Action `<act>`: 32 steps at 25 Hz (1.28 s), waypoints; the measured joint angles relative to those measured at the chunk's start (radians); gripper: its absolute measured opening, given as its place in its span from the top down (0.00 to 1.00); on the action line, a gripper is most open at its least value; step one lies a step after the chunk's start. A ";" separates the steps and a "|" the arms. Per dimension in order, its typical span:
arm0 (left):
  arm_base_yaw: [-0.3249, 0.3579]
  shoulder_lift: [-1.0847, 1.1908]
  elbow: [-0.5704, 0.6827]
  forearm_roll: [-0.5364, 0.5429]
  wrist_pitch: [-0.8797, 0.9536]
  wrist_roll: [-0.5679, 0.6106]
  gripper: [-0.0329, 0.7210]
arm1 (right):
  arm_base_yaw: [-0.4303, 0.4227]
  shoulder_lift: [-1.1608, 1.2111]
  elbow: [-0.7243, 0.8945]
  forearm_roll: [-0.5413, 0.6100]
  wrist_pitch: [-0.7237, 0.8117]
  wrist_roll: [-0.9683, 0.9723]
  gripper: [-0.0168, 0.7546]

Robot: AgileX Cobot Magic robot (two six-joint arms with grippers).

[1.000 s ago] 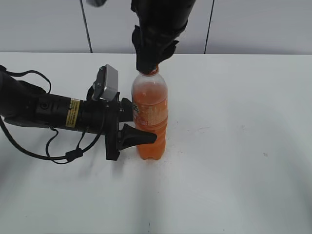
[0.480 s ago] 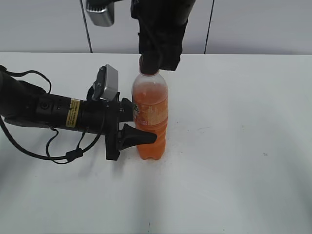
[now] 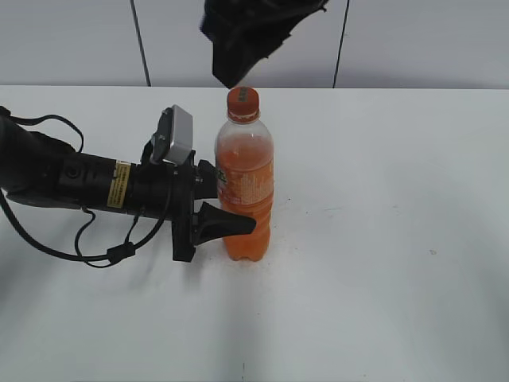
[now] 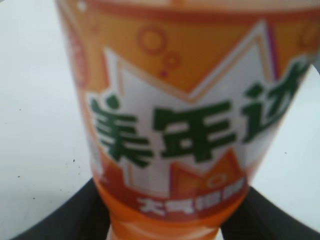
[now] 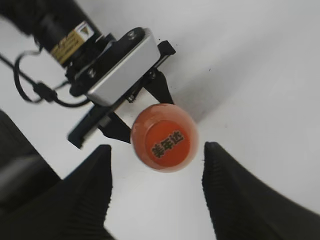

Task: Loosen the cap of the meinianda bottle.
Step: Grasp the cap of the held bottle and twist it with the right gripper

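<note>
The meinianda bottle stands upright on the white table, full of orange soda. Its orange cap sits on the neck, uncovered. My left gripper reaches in from the left and is shut on the bottle's label band; in the left wrist view the label fills the frame, with black fingers at both sides. My right gripper hangs open just above the cap, not touching it. In the right wrist view the cap lies below between the spread fingers, near their tips.
The left arm with its cables lies across the left of the white table. A grey panelled wall runs behind the table's far edge.
My right gripper was shut around the cap; it has opened and risen off it, so the cap now shows. The bottle and the left gripper have not moved.
</note>
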 joint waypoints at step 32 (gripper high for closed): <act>0.000 0.000 0.000 0.000 0.000 -0.003 0.45 | 0.000 0.110 0.001 -0.044 -0.005 -0.126 0.62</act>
